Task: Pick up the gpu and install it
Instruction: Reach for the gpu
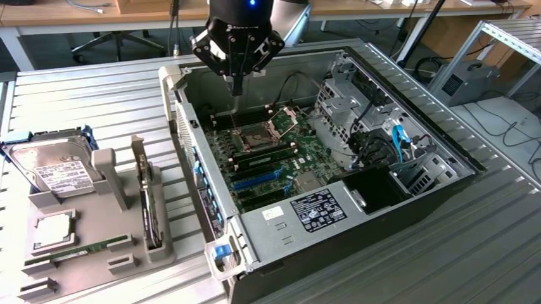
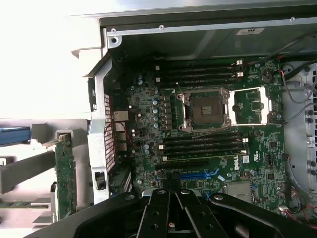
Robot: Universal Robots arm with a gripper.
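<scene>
Pincer state: the gripper (image 1: 237,87) has its fingers pressed together, with nothing between them.
Pincer position: it hangs above the open computer case (image 1: 381,234), over the motherboard (image 1: 317,155) near the case's far wall, well apart from the card.
Gpu location: the gpu (image 1: 151,209) stands on edge in a slot of the grey holder (image 1: 85,273). The holder lies on the table (image 1: 93,95) toward its edge on the exterior view's left, just beside the case.
Gpu condition: untouched and seated in its slot. The wrist view shows a green board face (image 2: 64,173).
Other holder contents: hard drive (image 1: 55,171), processor (image 1: 52,231) and memory stick (image 1: 80,249), each in its own place.
Expansion slots: the blue slots (image 1: 253,182) on the motherboard are bare, and no card is fitted.
Done: nothing of the task, judging by how things lie.
Left: both the pick-up and the installation are outstanding.
</scene>
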